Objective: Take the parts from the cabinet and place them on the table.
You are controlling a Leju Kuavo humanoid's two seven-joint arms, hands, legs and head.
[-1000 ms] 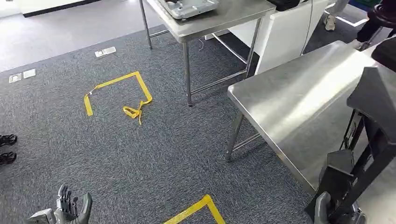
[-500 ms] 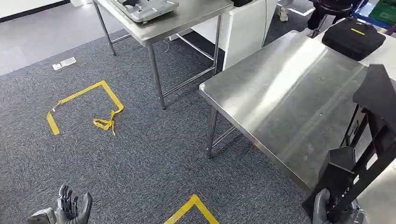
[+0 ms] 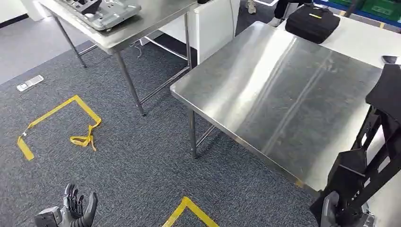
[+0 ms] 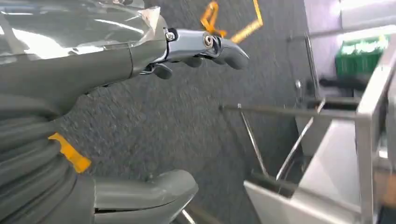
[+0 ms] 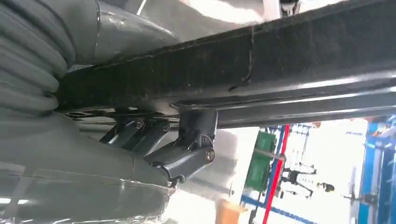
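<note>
Carrying the black frame part to the steel table, gripped low at its foot.

My right hand sits at about five o'clock in the head view, fingers wrapped round the lower bar of the part, which rises tilted up toward two o'clock above the table's near edge, not yet resting on it. In the right wrist view the bar lies across the palm with dark fingers curled under it. I judge it stiff, fairly heavy and top-loaded: held this low it will want to swing, so I'd grip firmly on the bar beside the block and lower it base first. My left hand, at seven o'clock over the carpet, hangs with fingers spread, holding nothing.
</note>
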